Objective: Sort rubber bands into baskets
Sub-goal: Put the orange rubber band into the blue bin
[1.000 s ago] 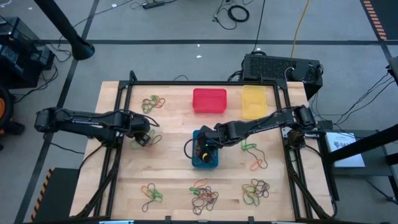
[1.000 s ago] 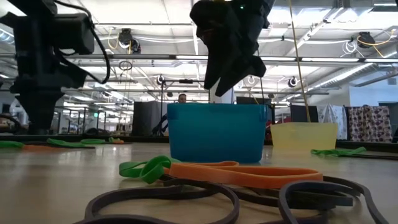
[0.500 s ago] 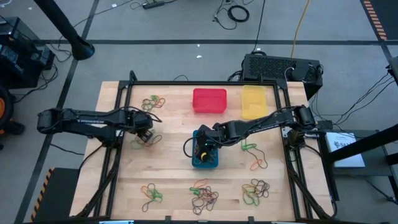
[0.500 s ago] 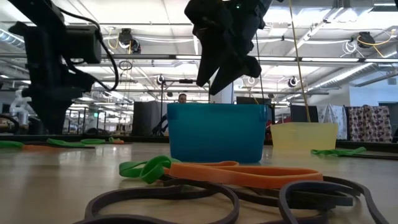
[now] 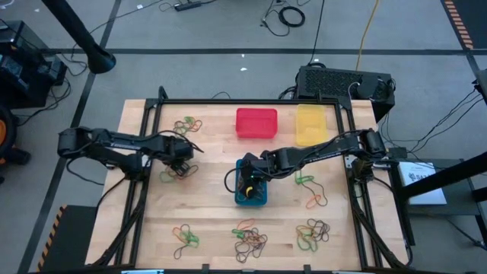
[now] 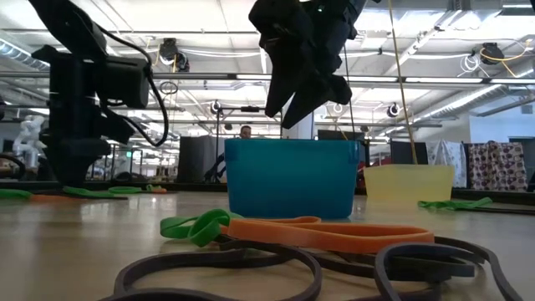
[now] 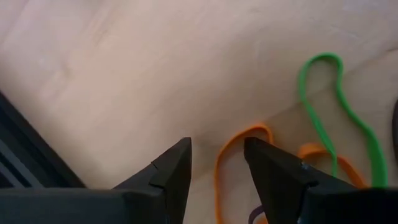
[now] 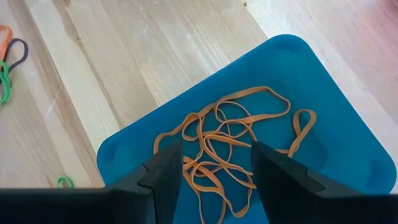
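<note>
So the left gripper (image 7: 214,165) is spread open, empty, an orange rubber band (image 7: 239,162) just past its fingertips, near the table's (image 5: 213,221) left edge; right gripper (image 8: 214,168), open too, hangs over the blue basket (image 8: 323,124).

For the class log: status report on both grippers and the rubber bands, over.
Left gripper open, low over an orange band. Right gripper open, empty, above blue basket holding orange bands. Nothing in the way.
</note>
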Controlling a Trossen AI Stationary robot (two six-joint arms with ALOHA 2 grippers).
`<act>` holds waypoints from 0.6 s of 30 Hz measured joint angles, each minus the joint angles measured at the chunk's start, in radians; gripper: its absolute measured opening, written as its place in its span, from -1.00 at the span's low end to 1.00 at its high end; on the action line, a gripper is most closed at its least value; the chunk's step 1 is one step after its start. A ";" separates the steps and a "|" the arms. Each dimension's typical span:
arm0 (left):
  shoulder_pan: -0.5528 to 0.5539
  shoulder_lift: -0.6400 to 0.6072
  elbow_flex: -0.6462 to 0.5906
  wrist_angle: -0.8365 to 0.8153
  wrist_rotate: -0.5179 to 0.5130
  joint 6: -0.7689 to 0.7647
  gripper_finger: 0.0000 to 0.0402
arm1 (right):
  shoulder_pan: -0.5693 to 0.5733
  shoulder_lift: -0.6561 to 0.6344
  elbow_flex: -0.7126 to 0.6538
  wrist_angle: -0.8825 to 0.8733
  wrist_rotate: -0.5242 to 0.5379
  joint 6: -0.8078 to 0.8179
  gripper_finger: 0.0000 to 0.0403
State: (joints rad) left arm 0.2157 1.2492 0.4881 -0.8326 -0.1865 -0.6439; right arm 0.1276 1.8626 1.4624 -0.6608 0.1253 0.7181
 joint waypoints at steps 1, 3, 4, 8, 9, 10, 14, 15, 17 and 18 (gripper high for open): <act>0.000 0.005 0.000 0.003 0.002 -0.001 -0.24 | 0.000 0.000 0.000 0.001 0.001 0.000 -0.10; 0.000 0.008 0.000 0.012 0.011 -0.020 -0.35 | 0.000 0.000 0.000 0.001 0.006 0.000 -0.10; 0.000 0.008 -0.001 0.018 0.015 -0.029 -0.42 | 0.000 0.000 0.000 0.002 0.006 0.000 -0.10; 0.000 0.009 -0.002 0.039 0.028 -0.047 -0.77 | -0.002 0.000 0.000 0.007 0.006 0.000 -0.10; 0.000 0.009 -0.002 0.042 0.029 -0.046 -0.85 | -0.002 0.000 0.000 0.006 0.006 0.000 -0.10; 0.000 0.009 -0.002 0.045 0.027 -0.040 -0.92 | -0.002 0.000 0.000 0.006 0.006 0.000 -0.10; -0.001 -0.015 -0.003 0.051 0.002 -0.030 -0.96 | -0.001 0.000 0.000 0.006 0.002 0.004 -0.10; -0.001 -0.028 -0.002 0.051 -0.002 -0.030 -0.97 | 0.002 0.000 0.000 0.006 -0.002 0.009 -0.10; -0.003 -0.070 0.009 0.070 -0.034 -0.029 -0.98 | 0.009 0.000 0.000 0.007 -0.005 0.026 -0.10; -0.007 -0.097 0.023 0.084 -0.036 -0.029 -0.98 | 0.012 0.000 0.000 0.010 -0.006 0.027 -0.10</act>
State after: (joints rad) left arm 0.2091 1.1518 0.5106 -0.7485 -0.2230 -0.6729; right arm 0.1395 1.8626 1.4624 -0.6506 0.1194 0.7453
